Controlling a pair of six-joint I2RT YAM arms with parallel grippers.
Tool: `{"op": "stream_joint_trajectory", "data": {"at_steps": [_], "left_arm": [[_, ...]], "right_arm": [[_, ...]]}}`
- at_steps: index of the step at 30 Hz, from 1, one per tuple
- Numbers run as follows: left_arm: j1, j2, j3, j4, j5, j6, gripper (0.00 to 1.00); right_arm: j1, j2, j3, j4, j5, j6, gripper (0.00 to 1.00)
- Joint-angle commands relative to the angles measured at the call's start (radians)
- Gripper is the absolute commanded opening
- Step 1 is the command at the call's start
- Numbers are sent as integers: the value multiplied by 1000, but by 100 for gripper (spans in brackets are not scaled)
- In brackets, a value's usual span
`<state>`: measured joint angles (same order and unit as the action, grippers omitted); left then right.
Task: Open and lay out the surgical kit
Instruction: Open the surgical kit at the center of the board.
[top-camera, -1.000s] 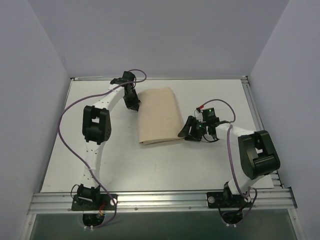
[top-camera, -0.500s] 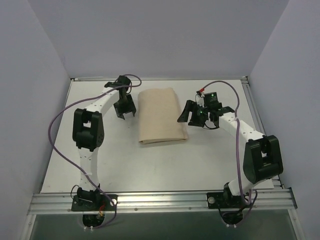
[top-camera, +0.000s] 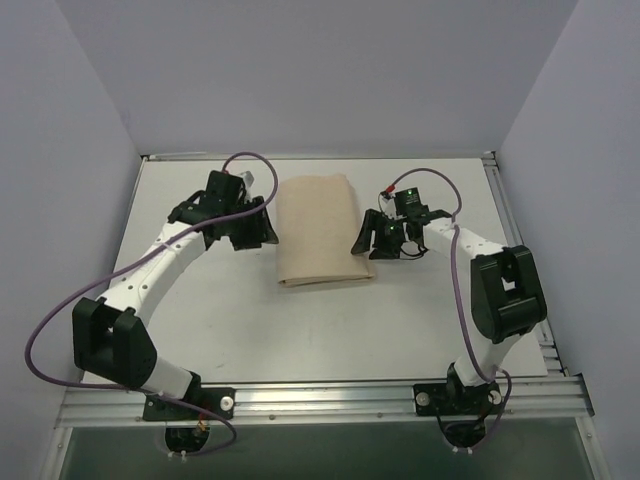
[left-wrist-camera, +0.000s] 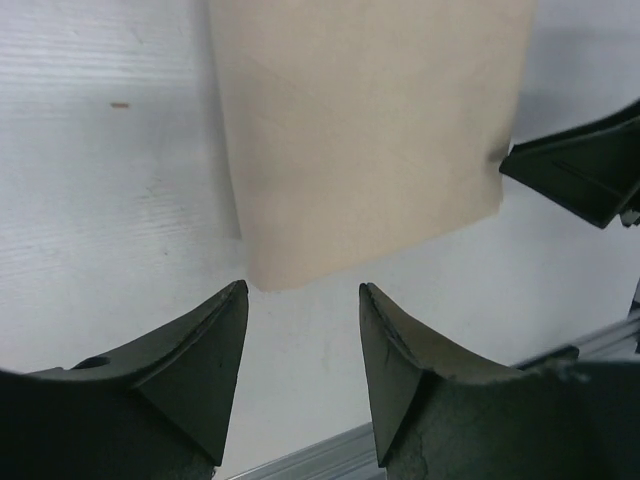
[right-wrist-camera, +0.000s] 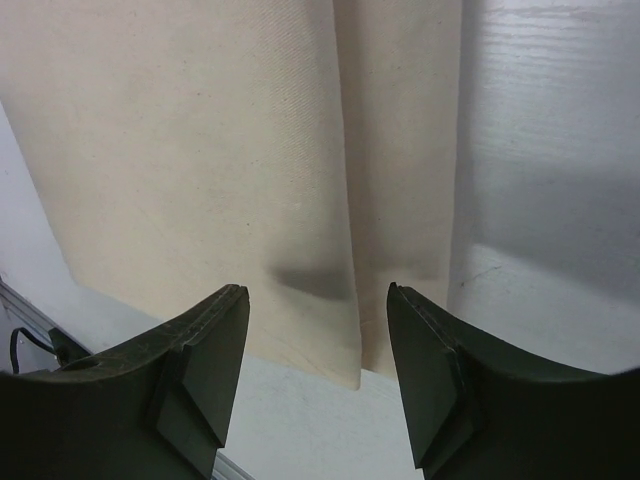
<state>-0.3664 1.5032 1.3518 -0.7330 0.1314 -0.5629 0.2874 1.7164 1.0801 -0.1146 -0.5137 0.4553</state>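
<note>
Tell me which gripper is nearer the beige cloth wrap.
Right. The right gripper hangs open at the cloth wrap's right edge, fingertips overlapping it. The left gripper sits open, a little clear of its left edge.

- The left arm (top-camera: 150, 275) has white tubular links dotted with small dark fasteners, joined by chunky black joint housings (top-camera: 115, 345).
- The right arm (top-camera: 455, 245) has the same white links and black housings. A green light (top-camera: 410, 196) glows on its black wrist unit.
- A purple cable (top-camera: 40, 340) runs in loose loops along each arm.
- Both arms stand on black base mounts (top-camera: 180, 405).
- The left gripper (left-wrist-camera: 302, 290) and right gripper (right-wrist-camera: 316, 290) have matte black, wedge-shaped fingers with a slightly rough surface.
</note>
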Motion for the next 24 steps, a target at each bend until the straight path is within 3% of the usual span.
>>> {"op": "stream_joint_trajectory", "data": {"at_steps": [1, 4, 7, 8, 11, 16, 19, 24], "left_arm": [[-11, -43, -95, 144, 157, -23, 57], [-28, -46, -106, 159, 192, -5, 55], [-64, -43, -51, 138, 130, 58, 59], [-104, -41, -34, 124, 96, 76, 60], [-181, -40, 7, 147, -2, 127, 67], [-284, -8, 10, 224, -114, 175, 75], [-365, 58, 64, 215, -273, 221, 78], [-457, 144, 110, 224, -374, 274, 79]], "right_arm": [[24, 14, -6, 27, -28, 13, 57], [36, 32, -23, 62, -58, 39, 52], [47, 38, -23, 78, -75, 52, 34], [52, 37, -20, 76, -77, 54, 17], [58, 6, 15, 56, -94, 78, 0], [61, -43, 115, 36, -143, 187, 0], [62, -40, 142, 55, -181, 284, 0], [64, -46, 133, 95, -213, 416, 0]]}}
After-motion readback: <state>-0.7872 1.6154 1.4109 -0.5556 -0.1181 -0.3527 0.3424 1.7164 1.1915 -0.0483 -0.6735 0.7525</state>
